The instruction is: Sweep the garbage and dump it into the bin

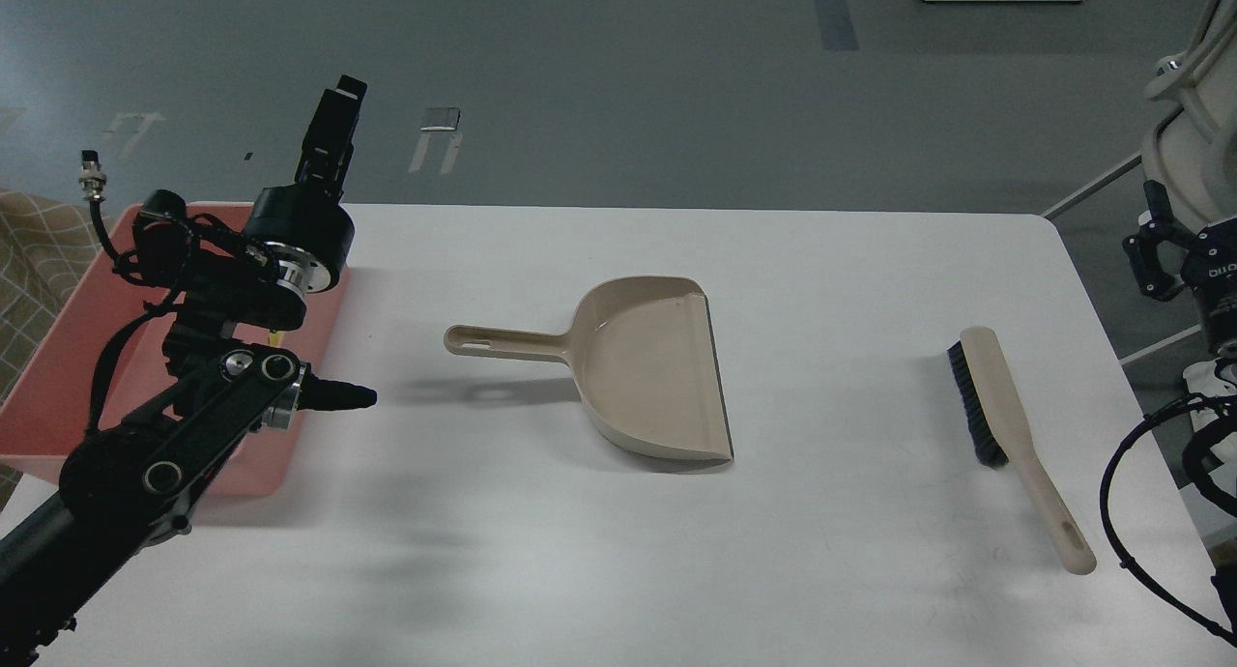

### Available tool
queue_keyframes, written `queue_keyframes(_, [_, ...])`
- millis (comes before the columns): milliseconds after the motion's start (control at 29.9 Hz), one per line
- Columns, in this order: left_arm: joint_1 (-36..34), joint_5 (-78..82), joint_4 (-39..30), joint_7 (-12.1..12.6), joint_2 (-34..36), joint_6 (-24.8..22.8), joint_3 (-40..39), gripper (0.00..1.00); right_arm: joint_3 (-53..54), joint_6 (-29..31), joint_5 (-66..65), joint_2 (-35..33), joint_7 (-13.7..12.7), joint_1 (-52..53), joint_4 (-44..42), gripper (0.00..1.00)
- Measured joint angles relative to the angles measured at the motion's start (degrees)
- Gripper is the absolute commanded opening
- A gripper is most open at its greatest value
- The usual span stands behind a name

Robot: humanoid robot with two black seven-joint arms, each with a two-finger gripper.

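The salmon-pink bin point(324, 331) stands at the table's left edge, largely covered by my left arm. A small yellow bit of the garbage point(276, 337) peeks out inside the bin under my wrist; the off-white strip is hidden. My left gripper point(334, 126) is raised high above the bin's far right corner, empty, seen edge-on so its fingers cannot be told apart. My right gripper point(1150, 246) is off the table's right edge, open and empty.
The beige dustpan point(647, 367) lies empty mid-table, handle pointing left. The beige brush point(1005, 416) with black bristles lies at the right, handle toward the front. The white table point(821, 551) ends just right of the brush.
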Motion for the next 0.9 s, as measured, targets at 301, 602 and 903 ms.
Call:
queue_keyframes(301, [-8.40, -12.49, 10.60, -10.35, 1.77, -3.20, -4.54, 0.98, -7.24, 0.00, -0.43, 0.30, -1.90, 11.87, -2.24, 0.99])
queue_keyframes(602, [-13.88, -33.46, 19.42, -10.38, 2.13, -20.99, -4.18, 0.96, -18.78, 0.00, -0.28, 2.14, -1.25, 24.81, -13.50, 1.00])
queue_keyframes(903, [-26.20, -35.19, 42.88, -11.06, -5.83, -30.54, -1.18, 0.96, -20.62, 0.00, -0.30, 7.84, 1.08, 38.91, -32.24, 1.00])
